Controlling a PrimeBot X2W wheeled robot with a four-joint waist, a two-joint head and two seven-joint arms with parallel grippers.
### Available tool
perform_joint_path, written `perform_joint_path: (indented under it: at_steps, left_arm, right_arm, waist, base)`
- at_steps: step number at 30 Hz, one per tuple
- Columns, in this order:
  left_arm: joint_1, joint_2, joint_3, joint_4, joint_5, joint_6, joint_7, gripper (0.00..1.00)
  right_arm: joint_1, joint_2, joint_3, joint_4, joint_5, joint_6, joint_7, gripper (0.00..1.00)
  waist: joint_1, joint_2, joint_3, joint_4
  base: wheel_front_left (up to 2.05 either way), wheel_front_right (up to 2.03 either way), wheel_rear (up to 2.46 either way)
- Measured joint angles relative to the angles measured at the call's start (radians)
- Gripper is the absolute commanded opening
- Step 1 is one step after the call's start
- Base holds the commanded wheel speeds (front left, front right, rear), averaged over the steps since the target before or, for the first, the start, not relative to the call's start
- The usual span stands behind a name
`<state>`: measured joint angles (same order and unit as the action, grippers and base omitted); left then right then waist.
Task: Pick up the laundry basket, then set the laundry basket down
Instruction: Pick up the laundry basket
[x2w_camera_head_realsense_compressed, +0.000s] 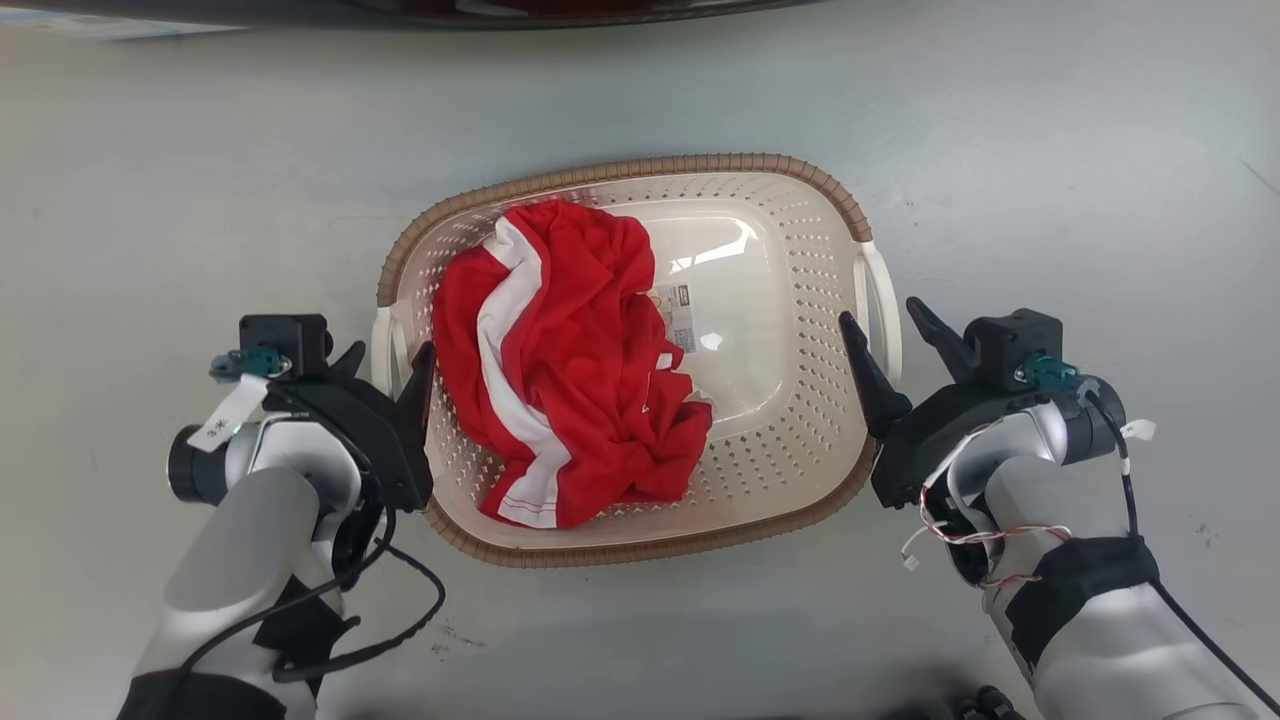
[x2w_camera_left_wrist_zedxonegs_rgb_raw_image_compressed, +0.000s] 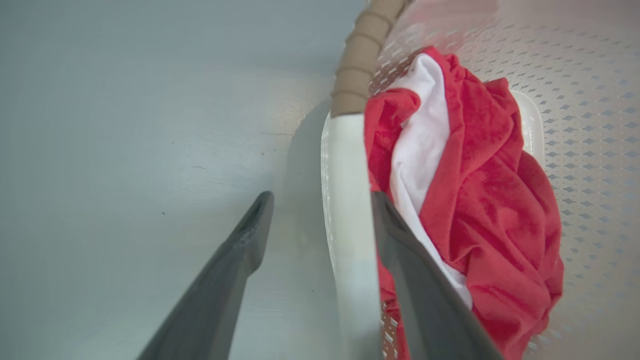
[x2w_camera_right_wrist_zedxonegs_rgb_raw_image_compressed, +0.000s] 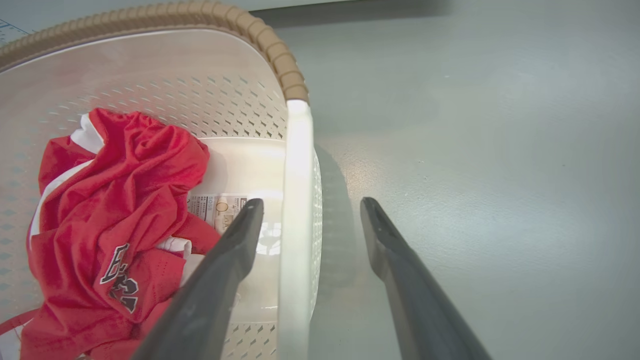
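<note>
The laundry basket (x2w_camera_head_realsense_compressed: 650, 166) sits on the grey floor, cream with a brown rim (x2w_camera_left_wrist_zedxonegs_rgb_raw_image_compressed: 358, 55) (x2w_camera_right_wrist_zedxonegs_rgb_raw_image_compressed: 150, 15). A crumpled red garment with a white stripe (x2w_camera_head_realsense_compressed: 580, 350) (x2w_camera_left_wrist_zedxonegs_rgb_raw_image_compressed: 490, 200) (x2w_camera_right_wrist_zedxonegs_rgb_raw_image_compressed: 125, 190) lies inside it. My left gripper (x2w_camera_head_realsense_compressed: 392, 350) (x2w_camera_left_wrist_zedxonegs_rgb_raw_image_compressed: 322, 196) is open and straddles the basket's white left handle (x2w_camera_head_realsense_compressed: 381, 345) (x2w_camera_left_wrist_zedxonegs_rgb_raw_image_compressed: 350, 210): one finger is outside over the floor, the other inside by the garment. My right gripper (x2w_camera_head_realsense_compressed: 880, 312) (x2w_camera_right_wrist_zedxonegs_rgb_raw_image_compressed: 312, 201) is open astride the white right handle (x2w_camera_head_realsense_compressed: 886, 295) (x2w_camera_right_wrist_zedxonegs_rgb_raw_image_compressed: 297, 175) in the same way.
Grey floor (x2w_camera_head_realsense_compressed: 1080, 180) surrounds the basket on all sides. A dark object's edge (x2w_camera_head_realsense_compressed: 500, 8) runs along the top of the head view. A printed label (x2w_camera_head_realsense_compressed: 683, 318) is stuck to the basket's bottom.
</note>
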<state>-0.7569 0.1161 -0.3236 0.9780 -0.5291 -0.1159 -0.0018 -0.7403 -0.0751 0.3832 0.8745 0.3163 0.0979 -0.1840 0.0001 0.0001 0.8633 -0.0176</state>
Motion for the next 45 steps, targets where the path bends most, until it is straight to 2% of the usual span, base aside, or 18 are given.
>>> perform_joint_path:
  at_steps: [1,2,3,8,24,45]
  left_arm:
    - [-0.008,-0.002,0.0,0.007,-0.003,0.0,0.0,0.69]
    - [-0.015,-0.004,0.001,0.015,-0.01,0.0,0.0,0.3]
    - [-0.019,-0.007,0.001,0.021,-0.015,-0.001,0.0,0.0]
    - [-0.031,-0.034,-0.002,0.051,-0.026,-0.007,0.01,0.0]
    - [-0.06,-0.054,-0.02,0.133,-0.05,-0.009,0.038,0.0]
    - [-0.074,-0.067,-0.068,0.186,-0.15,-0.009,0.182,0.0]
  right_arm:
    - [-0.007,0.0,0.0,0.007,0.001,0.001,0.007,0.68]
    - [-0.011,0.0,0.002,0.015,0.003,0.002,0.007,0.29]
    - [-0.013,0.001,0.002,0.023,0.004,0.004,0.008,0.0]
    - [-0.022,0.013,0.012,0.056,0.016,0.016,0.021,0.0]
    - [-0.054,0.018,0.032,0.16,0.055,0.026,0.057,0.0]
    - [-0.09,0.029,0.047,0.299,0.117,0.034,0.16,0.0]
  waist:
    - [0.0,0.0,0.003,0.001]
    - [0.0,0.0,0.005,0.002]
    - [0.0,0.0,0.006,0.003]
    - [-0.0003,-0.0002,0.006,0.007]
    - [-0.0002,-0.0001,-0.046,0.018]
    - [-0.0002,-0.0002,-0.238,0.019]
  base:
    - [0.0,0.0,0.0]
    - [0.0,0.0,0.0]
    - [0.0,0.0,0.0]
    - [0.0,0.0,0.0]
    - [0.0,0.0,0.0]
    - [0.0,0.0,0.0]
